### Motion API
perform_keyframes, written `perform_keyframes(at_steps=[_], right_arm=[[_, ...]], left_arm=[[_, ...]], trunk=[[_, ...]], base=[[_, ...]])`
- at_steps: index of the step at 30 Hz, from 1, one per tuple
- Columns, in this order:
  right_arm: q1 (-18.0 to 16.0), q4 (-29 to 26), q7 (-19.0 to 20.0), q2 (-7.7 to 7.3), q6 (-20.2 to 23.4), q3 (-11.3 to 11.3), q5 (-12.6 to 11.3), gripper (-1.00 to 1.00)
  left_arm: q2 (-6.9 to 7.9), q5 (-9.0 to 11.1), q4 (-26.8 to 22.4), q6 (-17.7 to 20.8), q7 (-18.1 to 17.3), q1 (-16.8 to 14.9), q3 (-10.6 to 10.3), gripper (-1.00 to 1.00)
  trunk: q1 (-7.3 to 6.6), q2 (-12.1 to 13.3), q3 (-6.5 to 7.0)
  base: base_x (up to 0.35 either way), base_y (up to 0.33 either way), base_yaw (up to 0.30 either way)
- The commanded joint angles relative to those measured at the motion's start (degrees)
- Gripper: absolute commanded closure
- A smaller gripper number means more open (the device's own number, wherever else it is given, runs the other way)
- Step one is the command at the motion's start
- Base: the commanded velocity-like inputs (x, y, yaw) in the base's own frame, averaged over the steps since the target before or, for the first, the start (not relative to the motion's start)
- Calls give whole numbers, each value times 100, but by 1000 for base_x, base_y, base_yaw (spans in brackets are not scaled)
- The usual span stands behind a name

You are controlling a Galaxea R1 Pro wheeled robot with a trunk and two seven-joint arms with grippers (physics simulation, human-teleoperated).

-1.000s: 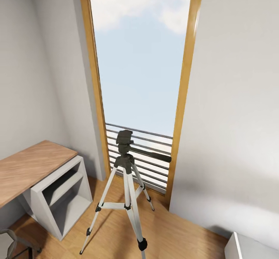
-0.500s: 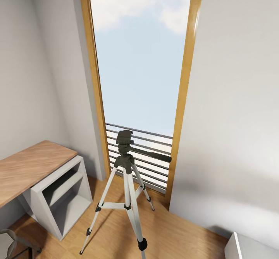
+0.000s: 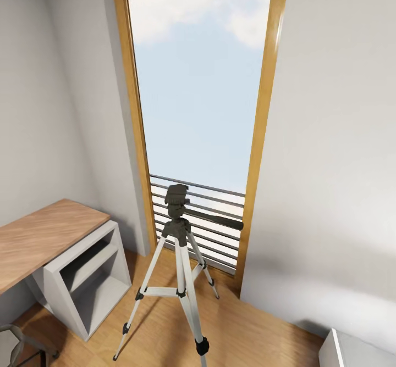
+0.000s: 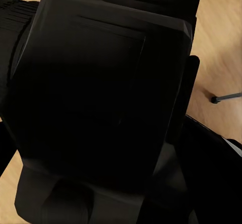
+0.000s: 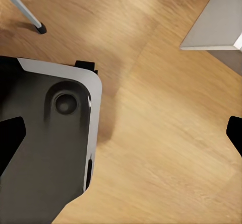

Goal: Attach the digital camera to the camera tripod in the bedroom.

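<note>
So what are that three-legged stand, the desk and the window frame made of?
The camera tripod: its legs look like pale brushed metal with a soft sheen, its head and joints matte black, probably plastic. The desk: its top shows warm wood grain over a flat white painted body. The window frame looks like smooth honey-coloured wood, maybe varnished.

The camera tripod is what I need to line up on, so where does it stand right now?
In the head view the camera tripod stands on the wood floor just before the tall window's railing, with the desk to its left.
</note>
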Motion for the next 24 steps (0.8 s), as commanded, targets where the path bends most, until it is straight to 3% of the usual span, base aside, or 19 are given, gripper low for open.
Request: perform_keyframes(at_steps=[1, 9, 24], right_arm=[[-6, 18, 9, -2, -33, -8, 42, -100], [-5, 26, -1, 85, 0, -17, 8, -100], [-6, 27, 0, 86, -11, -17, 15, -100]], left_arm=[[-2, 40, 0, -11, 23, -1, -49, 100], [-2, 34, 0, -9, 22, -1, -49, 100], [-8, 33, 0, -10, 24, -1, -49, 100]], trunk=[[2, -4, -2], [2, -4, -2], [2, -4, -107]], base=[[0, 0, 0], [0, 0, 0], [0, 0, 0]])
